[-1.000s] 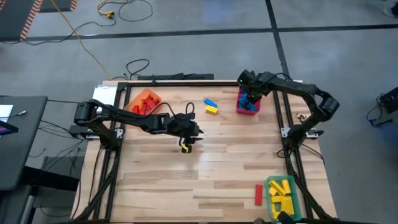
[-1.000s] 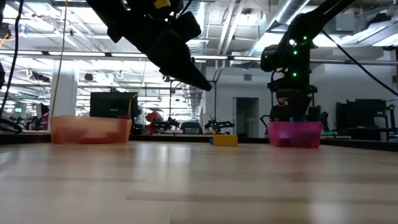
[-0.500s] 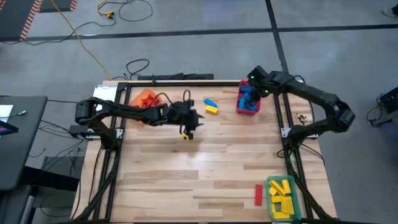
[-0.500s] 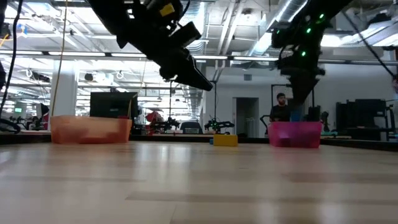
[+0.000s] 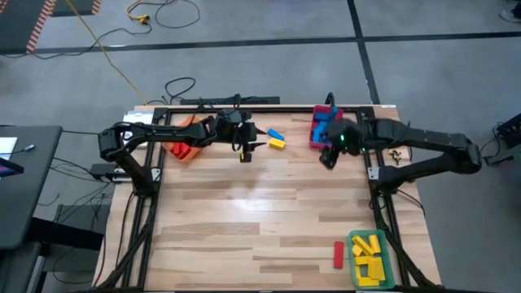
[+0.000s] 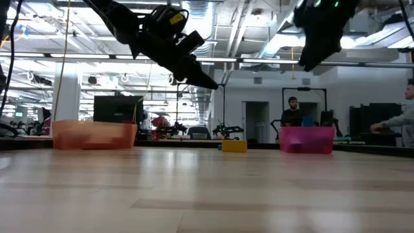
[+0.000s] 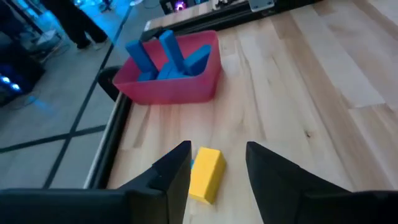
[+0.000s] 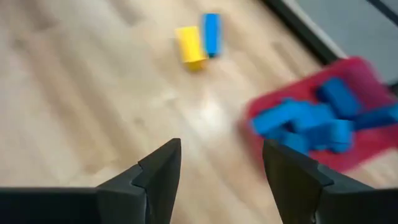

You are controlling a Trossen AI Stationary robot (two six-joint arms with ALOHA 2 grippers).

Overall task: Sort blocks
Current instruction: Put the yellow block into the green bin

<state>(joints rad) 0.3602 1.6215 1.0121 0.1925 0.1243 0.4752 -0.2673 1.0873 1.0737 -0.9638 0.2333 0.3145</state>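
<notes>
Left gripper (image 7: 214, 163) open, empty, lined up on the yellow block (image 7: 205, 174) – blue block (image 5: 275, 134) lies touching it, so a sloppy close could nudge or grab both. Right gripper (image 8: 219, 163) open, empty, beside the red bin (image 5: 324, 138) of blue blocks – moving up and away from it, not heading for the same pair.
</notes>
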